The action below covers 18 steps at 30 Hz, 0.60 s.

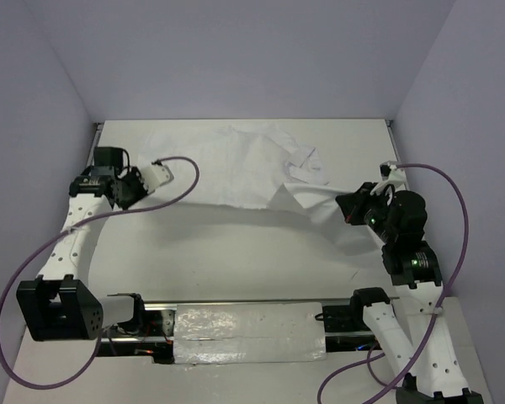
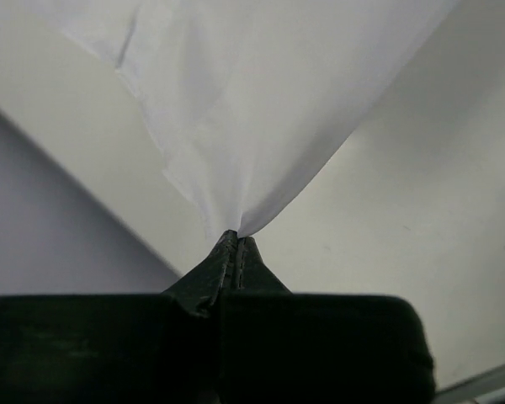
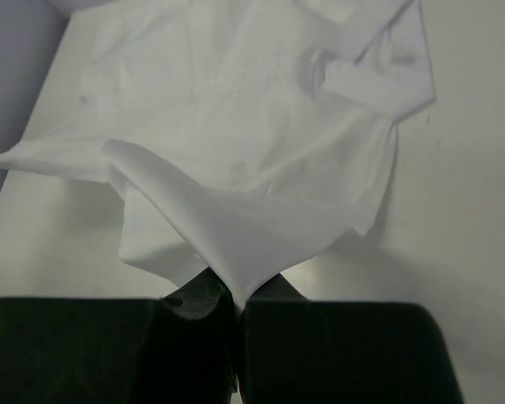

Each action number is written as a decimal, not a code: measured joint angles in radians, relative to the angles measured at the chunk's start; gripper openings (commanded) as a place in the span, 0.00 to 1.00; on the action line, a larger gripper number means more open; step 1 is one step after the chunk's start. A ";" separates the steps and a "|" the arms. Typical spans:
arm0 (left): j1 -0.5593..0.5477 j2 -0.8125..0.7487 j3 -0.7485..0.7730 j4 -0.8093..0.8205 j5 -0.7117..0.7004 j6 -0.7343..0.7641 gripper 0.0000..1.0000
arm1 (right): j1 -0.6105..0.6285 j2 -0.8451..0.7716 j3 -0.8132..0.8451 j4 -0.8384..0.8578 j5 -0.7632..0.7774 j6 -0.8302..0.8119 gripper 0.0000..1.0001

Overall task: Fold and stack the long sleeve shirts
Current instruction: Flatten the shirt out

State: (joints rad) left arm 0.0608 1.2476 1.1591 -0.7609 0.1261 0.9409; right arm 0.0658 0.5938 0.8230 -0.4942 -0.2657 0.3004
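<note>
— Seen from overhead, where was the shirt (image 1: 252, 164)?
— At the upper centre of the table (image 1: 236, 252). Its near edge was stretched between the left gripper (image 1: 162, 175) at left and the right gripper (image 1: 353, 206) at right, likely to spread it for folding.
— And the left wrist view?
— Its fingers (image 2: 227, 261) were pressed together on a cloth corner at bottom centre, the cloth fanning upward.
— The right wrist?
— Its jaws likewise pinched a fold low in frame, and the rest lay wrinkled above.

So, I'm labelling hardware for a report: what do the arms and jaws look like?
The left arm and right arm have white perforated links and black joints. A purple cable loops off each. The jaws are dark, tapering wedges.
</note>
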 measured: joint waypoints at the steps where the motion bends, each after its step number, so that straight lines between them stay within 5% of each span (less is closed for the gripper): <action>1: -0.002 -0.013 -0.066 -0.012 -0.007 0.006 0.00 | 0.006 -0.005 -0.021 -0.026 -0.008 0.019 0.00; 6: -0.002 -0.018 -0.277 -0.078 -0.062 0.024 0.00 | 0.047 -0.022 -0.112 -0.159 -0.033 0.095 0.00; 18: 0.003 -0.113 -0.316 -0.156 -0.096 0.026 0.00 | 0.061 -0.047 -0.124 -0.322 -0.093 0.129 0.00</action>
State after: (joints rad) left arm 0.0635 1.1343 0.8433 -0.9173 0.0299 0.9665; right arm 0.1268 0.5468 0.6987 -0.8162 -0.3588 0.4297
